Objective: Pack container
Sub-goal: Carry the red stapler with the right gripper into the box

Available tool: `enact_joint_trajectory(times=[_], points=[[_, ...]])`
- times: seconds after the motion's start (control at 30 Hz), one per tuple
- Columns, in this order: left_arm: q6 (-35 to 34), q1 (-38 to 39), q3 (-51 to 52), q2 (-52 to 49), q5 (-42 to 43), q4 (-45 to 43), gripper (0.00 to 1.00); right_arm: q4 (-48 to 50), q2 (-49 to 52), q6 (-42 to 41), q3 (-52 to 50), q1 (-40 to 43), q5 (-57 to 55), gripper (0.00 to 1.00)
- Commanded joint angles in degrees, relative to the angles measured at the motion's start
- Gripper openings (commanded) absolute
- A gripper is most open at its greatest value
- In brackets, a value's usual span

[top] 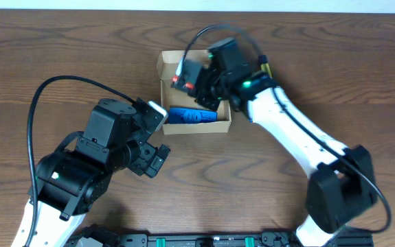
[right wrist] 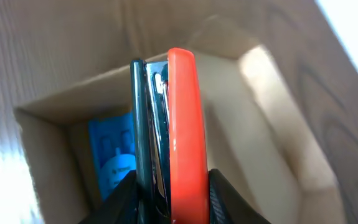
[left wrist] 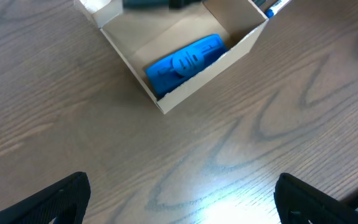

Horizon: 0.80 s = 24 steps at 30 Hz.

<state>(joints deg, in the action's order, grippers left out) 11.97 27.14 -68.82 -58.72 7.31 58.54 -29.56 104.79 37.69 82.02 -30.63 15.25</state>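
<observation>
The container (top: 165, 65) is a small tan cardboard box, open, at the table's middle back. A blue plastic object (top: 192, 116) lies in its near side; it also shows in the left wrist view (left wrist: 185, 61) and the right wrist view (right wrist: 113, 155). My right gripper (top: 196, 82) hovers over the box, shut on a red and black stapler (right wrist: 172, 124) held end-on above the box floor (right wrist: 241, 124). My left gripper (top: 152, 159) is open and empty over bare table, just near-left of the box (left wrist: 185, 93).
The wooden table (top: 60, 48) surrounds the box. A yellow pen-like item (left wrist: 277, 6) lies just beyond the box's far right corner. The right arm (top: 300, 130) stretches from the front right toward the box. A black rail (top: 204, 240) runs along the front edge.
</observation>
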Motion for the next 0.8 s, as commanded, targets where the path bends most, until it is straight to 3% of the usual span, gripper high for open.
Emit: enact_joint_trajectory(times=[0.0,0.27,0.77], points=[[-0.42,-0.2,-0.68,-0.04,0.15,0.13,0.95,0.0,1.99,8.61,0.52,-0.2,-2.38,0.01],[-0.42,-0.2,-0.68,-0.04,0.15,0.13,0.95,0.07,5.09,19.89,0.5,-0.22,-1.31,0.01],[-0.42,-0.2,-0.68,-0.04,0.15,0.15,0.95,8.15,12.24,18.49,0.48,-0.2,-1.36,0.01]])
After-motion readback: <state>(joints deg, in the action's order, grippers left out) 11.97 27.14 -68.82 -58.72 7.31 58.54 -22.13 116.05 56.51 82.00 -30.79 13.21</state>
